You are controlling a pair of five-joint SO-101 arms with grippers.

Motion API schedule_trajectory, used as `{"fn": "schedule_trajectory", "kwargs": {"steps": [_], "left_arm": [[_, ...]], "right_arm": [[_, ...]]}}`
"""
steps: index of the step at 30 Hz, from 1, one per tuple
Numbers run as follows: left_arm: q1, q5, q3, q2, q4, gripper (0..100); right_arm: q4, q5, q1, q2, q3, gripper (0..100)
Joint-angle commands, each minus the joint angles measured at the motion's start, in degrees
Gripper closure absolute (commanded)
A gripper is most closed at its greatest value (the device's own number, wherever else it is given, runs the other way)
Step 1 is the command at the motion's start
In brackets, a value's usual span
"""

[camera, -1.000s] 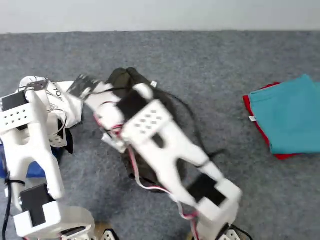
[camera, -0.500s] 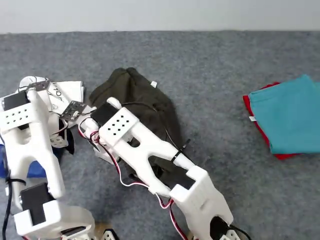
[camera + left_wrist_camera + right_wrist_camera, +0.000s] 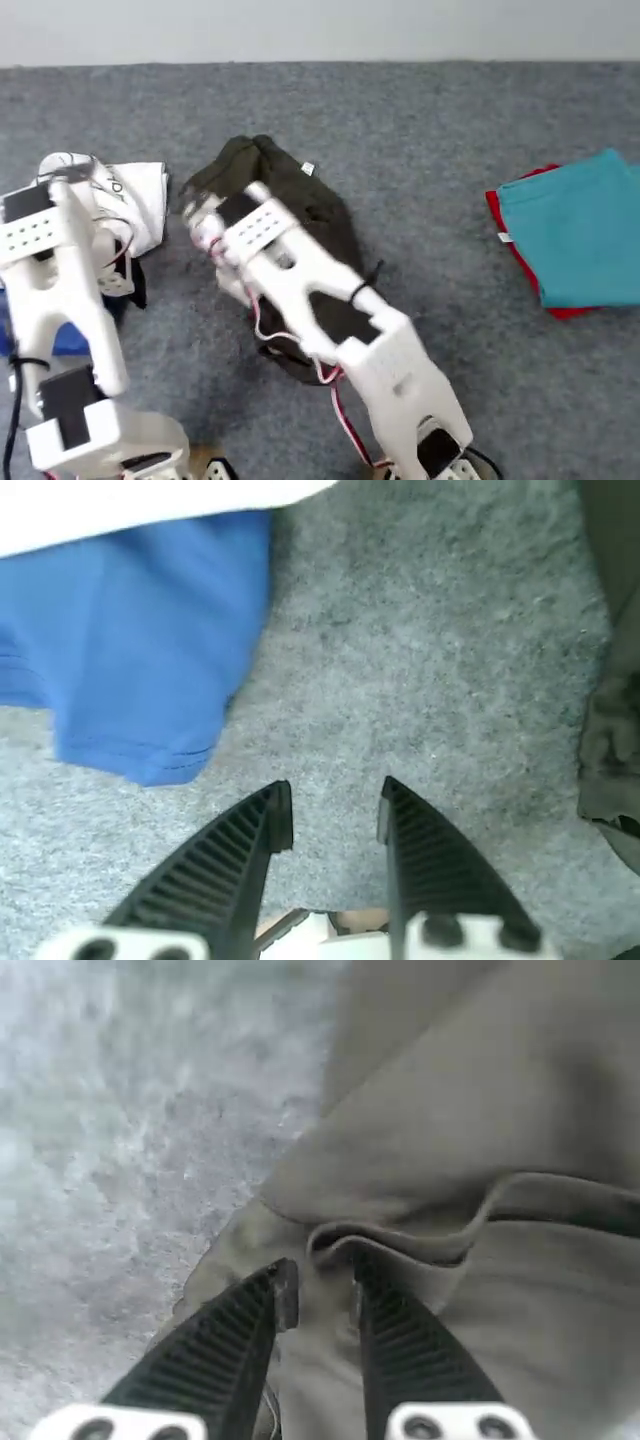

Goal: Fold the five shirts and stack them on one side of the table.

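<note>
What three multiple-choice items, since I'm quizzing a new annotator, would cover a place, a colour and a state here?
1. The teal shirt lies: A on the red shirt; B under the white shirt; C on the olive shirt.
2. The shirt nearest the left fingers is: A yellow; B blue; C pink.
3. The left fingers are: A shut on a shirt; B shut on nothing; C open, holding nothing.
Key: 1 A, a red edge peeks out beneath the teal; 2 B, the blue shirt lies just beyond them; 3 C, bare table shows in the gap.
</note>
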Motion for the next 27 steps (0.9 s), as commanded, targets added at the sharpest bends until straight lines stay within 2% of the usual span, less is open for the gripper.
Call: {"fn": "schedule_trajectory", "kwargs": {"steps": [1,8,11,14,27], "left_arm": [[-0.3,-0.4,-0.2,-0.2,1.2,85],[-0.3,-0.4,-0.2,-0.2,1.2,85],[-0.3,-0.4,-0.2,-0.2,1.2,85],[-0.3,-0.4,-0.2,-0.2,1.2,85],[-0.3,-0.4,-0.2,-0.2,1.2,85]], "right_arm": [[-0.4,-0.4,0.7,0.1,-0.7,89.7],[-2.0,-0.3,0.8,1.0,-0.4,90.2],[-1.8,4.0,0.8,0.8,-0.5,91.1],[-1.5,7.0,1.2,0.0,-0.8,96.3],[0.7,7.3,12.1,-16.0,-1.1,98.9]]}}
